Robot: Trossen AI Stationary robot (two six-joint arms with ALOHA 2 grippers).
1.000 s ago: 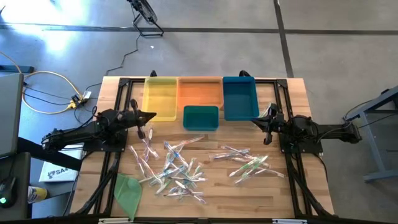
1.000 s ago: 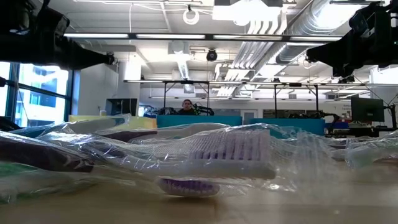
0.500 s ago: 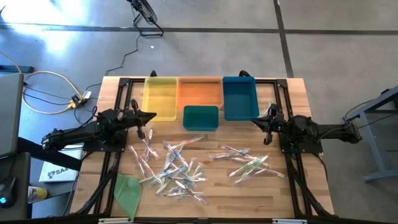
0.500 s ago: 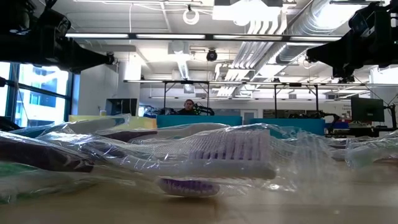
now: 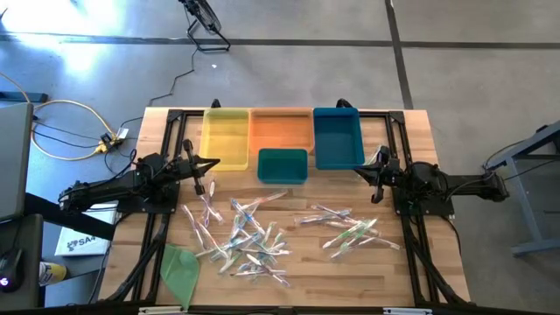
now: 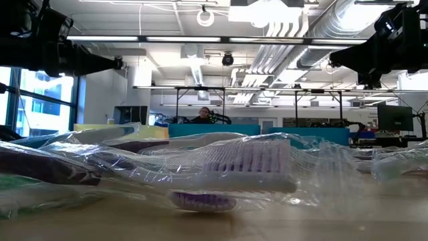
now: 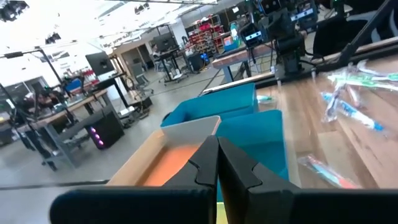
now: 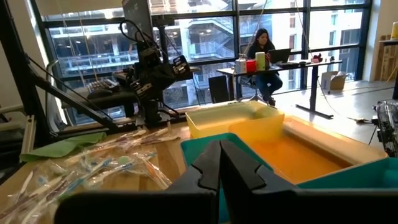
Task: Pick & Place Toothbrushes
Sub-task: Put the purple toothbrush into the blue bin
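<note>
— Between the left gripper and the right gripper?
— Teal bin, on the table. Past it, in a row: yellow bin just beside the left gripper, orange bin, blue bin near the right one.
— Elsewhere?
— Green sheet, flat, at the table's corner, well apart from the left gripper. Yellow cable on the floor. Far off, a person seated at a desk.

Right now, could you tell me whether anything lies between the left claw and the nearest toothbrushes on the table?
Nothing visible does. The left claw, shut and empty, hangs by the yellow bin; the nearest toothbrushes lie on bare wood just in front of it, with no bin or other object between.
</note>
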